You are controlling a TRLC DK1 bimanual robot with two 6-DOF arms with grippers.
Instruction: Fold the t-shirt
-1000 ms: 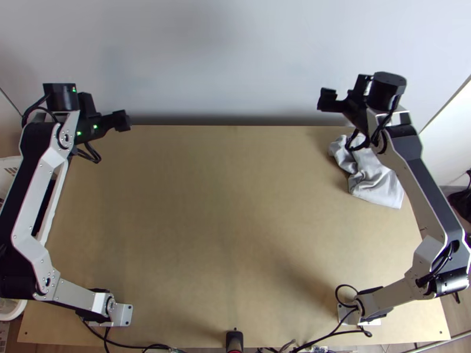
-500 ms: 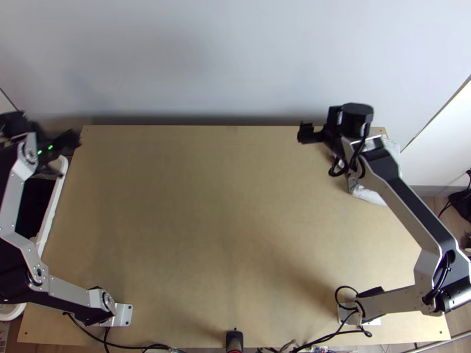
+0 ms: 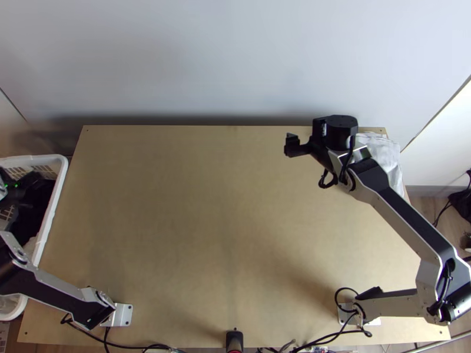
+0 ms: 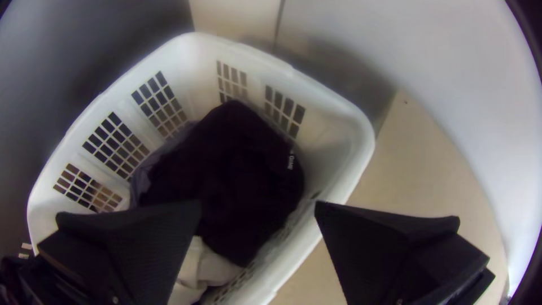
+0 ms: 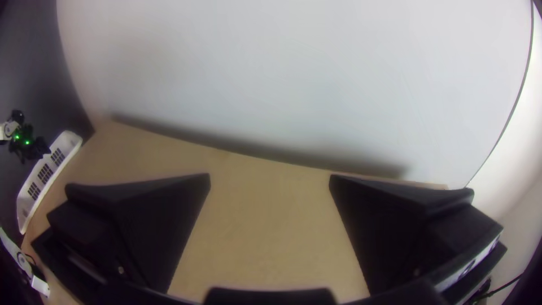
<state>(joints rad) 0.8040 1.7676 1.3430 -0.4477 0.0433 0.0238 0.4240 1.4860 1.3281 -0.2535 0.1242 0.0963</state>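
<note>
In the top view, my left gripper (image 3: 19,187) is at the far left over the laundry basket. In the left wrist view, the left gripper (image 4: 258,209) stands open, with dark bunched cloth (image 4: 226,164) and whitish cloth (image 4: 212,265) lower in the basket. My right gripper (image 3: 292,145) hangs over the table's back right part; in the right wrist view, the right gripper (image 5: 270,181) is open with nothing between its fingers. A light grey-white cloth (image 3: 384,156) lies bunched at the back right corner, partly behind the right arm. Whether any cloth is a t-shirt, I cannot tell.
The white basket (image 3: 52,209) stands against the left edge of the wooden table (image 3: 206,206). A wall rises behind the table's back edge. Cables and a small black device (image 3: 234,340) are at the near edge.
My left arm has swung left off the table to the basket. The right gripper has moved left and nearer. The grey-white cloth still lies at the back right corner.
</note>
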